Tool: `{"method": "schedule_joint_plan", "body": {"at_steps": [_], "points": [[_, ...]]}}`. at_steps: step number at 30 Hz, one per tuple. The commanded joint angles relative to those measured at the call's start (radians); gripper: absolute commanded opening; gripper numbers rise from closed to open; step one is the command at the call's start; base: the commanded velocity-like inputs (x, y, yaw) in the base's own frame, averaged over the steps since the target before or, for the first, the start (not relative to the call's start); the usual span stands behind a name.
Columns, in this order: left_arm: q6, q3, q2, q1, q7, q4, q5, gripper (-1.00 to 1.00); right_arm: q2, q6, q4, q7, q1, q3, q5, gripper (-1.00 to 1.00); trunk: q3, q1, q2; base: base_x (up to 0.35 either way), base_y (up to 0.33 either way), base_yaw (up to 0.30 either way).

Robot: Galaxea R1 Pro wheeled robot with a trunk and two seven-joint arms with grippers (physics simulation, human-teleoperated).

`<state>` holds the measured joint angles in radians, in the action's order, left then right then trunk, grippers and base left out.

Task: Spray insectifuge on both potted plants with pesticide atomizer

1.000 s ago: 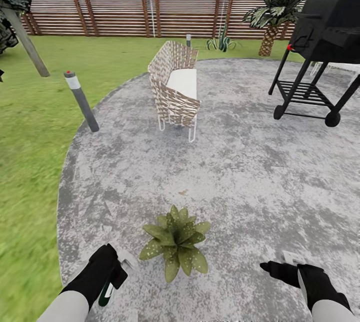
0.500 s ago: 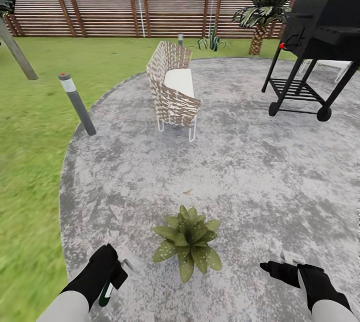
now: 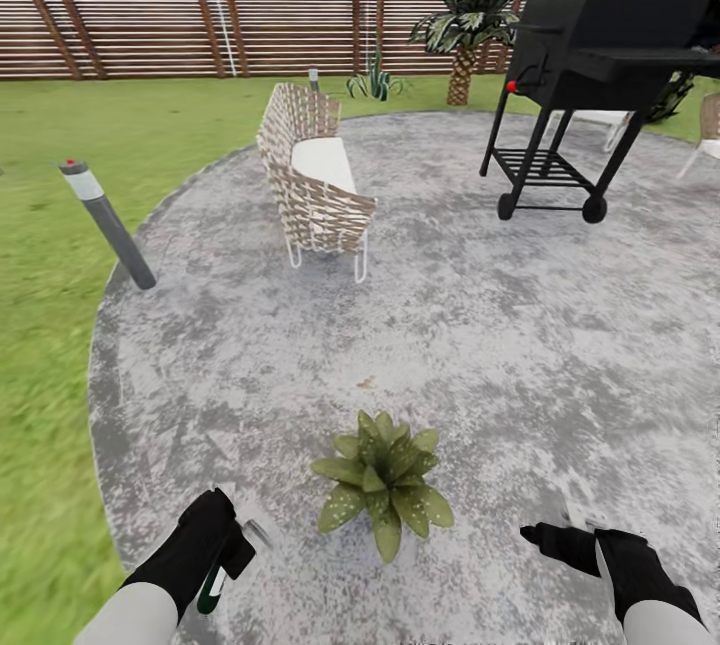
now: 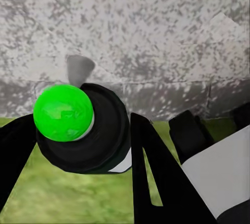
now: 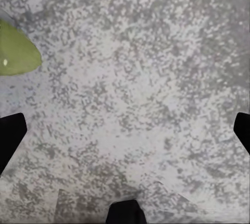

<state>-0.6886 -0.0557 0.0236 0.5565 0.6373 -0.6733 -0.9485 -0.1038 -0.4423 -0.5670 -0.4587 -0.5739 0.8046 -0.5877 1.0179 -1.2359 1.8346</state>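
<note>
From the head camera, a potted plant (image 3: 383, 492) sits on the round grey patio (image 3: 520, 345) between the robot's two hands, with the left gripper (image 3: 232, 547) closed around the spray bottle (image 3: 214, 585) low at the plant's left and the right gripper (image 3: 560, 537) hovering over bare paving at its right; a wicker bench (image 3: 312, 183), a black grill (image 3: 590, 65), a bollard light (image 3: 107, 222), a palm (image 3: 470, 15) and the slatted fence (image 3: 200, 30) stand beyond. The left wrist camera shows the fingers (image 4: 156, 177) clamped on the bottle's dark body (image 4: 99, 135), a bright green ball (image 4: 63, 112) at its near end, above the patio's edge and lawn (image 4: 67, 198). The right wrist camera shows the dark fingertips (image 5: 10, 135) spread wide apart over speckled paving, a single green leaf (image 5: 15, 52) at the frame's edge.
</note>
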Motion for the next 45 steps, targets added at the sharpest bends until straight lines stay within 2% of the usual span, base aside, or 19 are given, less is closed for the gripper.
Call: {"method": "schedule_joint_plan", "body": {"at_steps": [1,24,38,45], "points": [[0.000,-0.006,0.001,0.000,0.010,-0.002,-0.010,-1.00,0.001,-0.003,-0.002,-0.010,-0.001,0.007,-0.011,1.00,0.001,0.000,0.000,0.000,0.263,-0.292],[0.001,-0.004,0.002,0.000,0.010,-0.002,-0.010,-1.00,0.001,-0.003,-0.002,-0.009,-0.001,0.007,-0.011,1.00,0.001,0.000,0.000,0.002,0.038,-0.280],[0.003,-0.004,0.003,0.000,0.010,-0.002,-0.009,-1.00,0.001,-0.003,-0.001,-0.009,-0.001,0.007,-0.011,1.00,0.001,0.000,0.000,0.129,0.189,-0.027],[0.003,-0.004,0.003,0.000,0.010,-0.002,-0.010,-1.00,0.001,-0.003,-0.001,-0.009,-0.001,0.007,-0.010,1.00,0.001,0.000,0.000,0.094,0.234,-0.197]]}}
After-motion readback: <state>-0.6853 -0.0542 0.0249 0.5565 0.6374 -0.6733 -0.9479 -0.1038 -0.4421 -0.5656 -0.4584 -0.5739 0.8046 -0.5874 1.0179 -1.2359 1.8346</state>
